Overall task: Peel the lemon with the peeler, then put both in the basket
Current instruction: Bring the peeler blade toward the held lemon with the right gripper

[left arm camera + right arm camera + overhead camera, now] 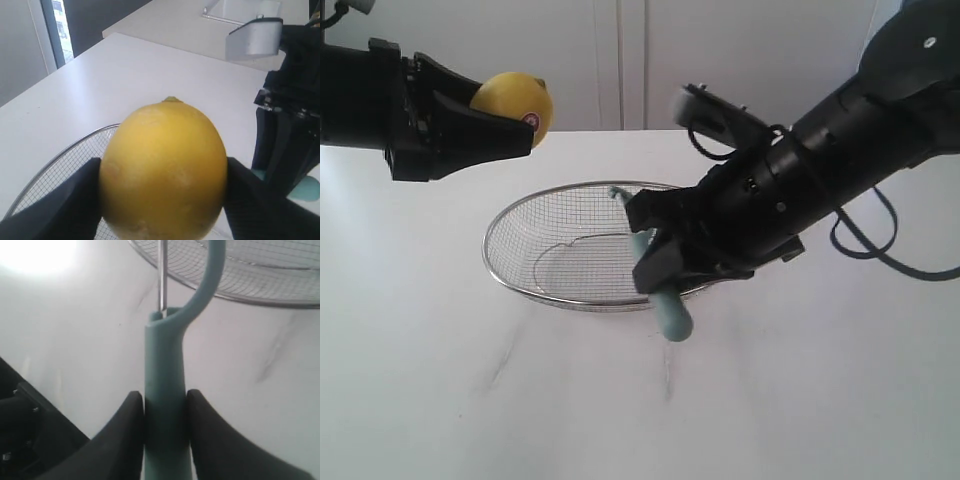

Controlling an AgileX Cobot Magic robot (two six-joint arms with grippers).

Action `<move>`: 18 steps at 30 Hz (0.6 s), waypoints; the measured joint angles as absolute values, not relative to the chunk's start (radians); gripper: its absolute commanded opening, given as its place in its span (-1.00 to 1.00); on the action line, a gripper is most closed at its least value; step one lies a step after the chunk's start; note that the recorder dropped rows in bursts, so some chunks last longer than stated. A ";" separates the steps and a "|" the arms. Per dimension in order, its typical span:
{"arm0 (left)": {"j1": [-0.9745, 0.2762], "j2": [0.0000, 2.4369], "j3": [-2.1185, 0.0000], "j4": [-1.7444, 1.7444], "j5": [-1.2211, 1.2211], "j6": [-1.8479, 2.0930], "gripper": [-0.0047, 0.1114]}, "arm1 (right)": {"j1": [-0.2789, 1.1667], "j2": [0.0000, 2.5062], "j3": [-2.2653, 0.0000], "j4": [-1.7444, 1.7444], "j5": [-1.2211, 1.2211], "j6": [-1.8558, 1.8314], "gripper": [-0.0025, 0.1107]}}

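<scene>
The yellow lemon (516, 100) (164, 170) is held high at the upper left, my left gripper (525, 128) (162, 172) shut on its sides, nub pointing away. The silver wire mesh basket (510, 225) (55, 165) (260, 290) lies on the white table below, with nothing in it. My right gripper (655, 265) (165, 400) is shut on the pale teal peeler (670, 315) (165, 390). The peeler's handle end hangs past the basket's near rim and its blade head (618, 194) (162, 275) points up over the basket.
A white table top (470, 400) spreads all round the basket. White cabinet fronts (620, 60) stand behind it. Black cables (880, 250) loop beside the right arm. In the left wrist view the right arm (290, 115) rises close beside the lemon.
</scene>
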State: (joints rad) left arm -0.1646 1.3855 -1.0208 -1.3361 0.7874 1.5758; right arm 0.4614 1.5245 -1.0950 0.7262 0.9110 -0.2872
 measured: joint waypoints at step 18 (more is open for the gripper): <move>-0.165 1.385 -1.021 -1.303 0.795 1.556 -0.92 | 0.527 1.564 -1.095 1.154 0.849 -0.478 -0.96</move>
